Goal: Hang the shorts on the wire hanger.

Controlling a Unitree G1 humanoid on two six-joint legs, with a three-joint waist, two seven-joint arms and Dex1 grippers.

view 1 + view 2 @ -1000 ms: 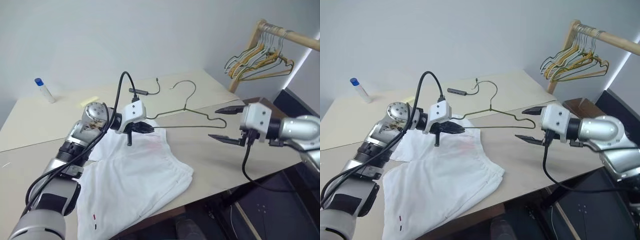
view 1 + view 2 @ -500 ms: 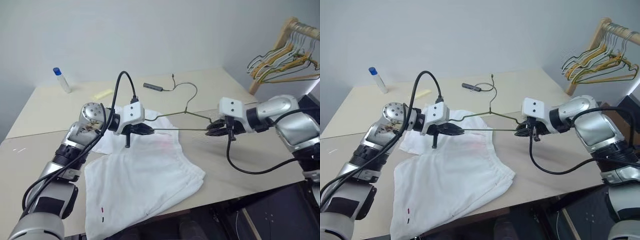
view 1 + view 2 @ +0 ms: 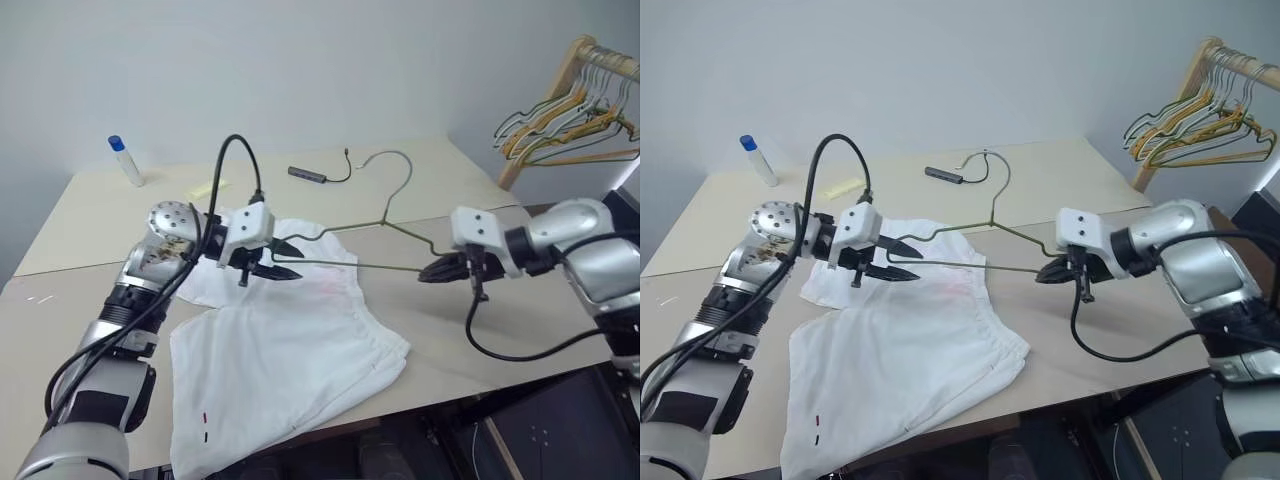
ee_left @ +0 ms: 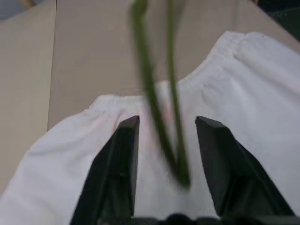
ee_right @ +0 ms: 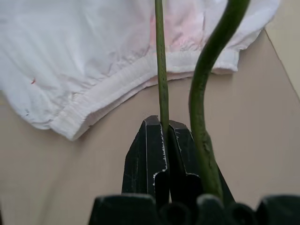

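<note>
Left wrist view: right gripper [image 5: 164, 129] is clamping the wire hanger [image 3: 385, 222] | left gripper [image 3: 283, 259] is gaping, probably released | next: threading the shorts [image 3: 290, 350].

The left gripper [image 4: 166, 124] has its two black fingers [image 4: 119, 159] spread apart, with a clear gap between them. In that gap sits the end of the hanger [image 4: 157, 117]: two olive-green wire strands run away from the fingers and meet in a narrow bend close to the fingers' base. The bend lies nearer one finger than the other, and neither finger touches the wire. Beneath the fingers and the wire lie the white shorts [image 4: 253, 93], their gathered waistband edge just past the fingertips. Beyond the shorts is the bare tan desk [image 4: 89, 51].
</note>
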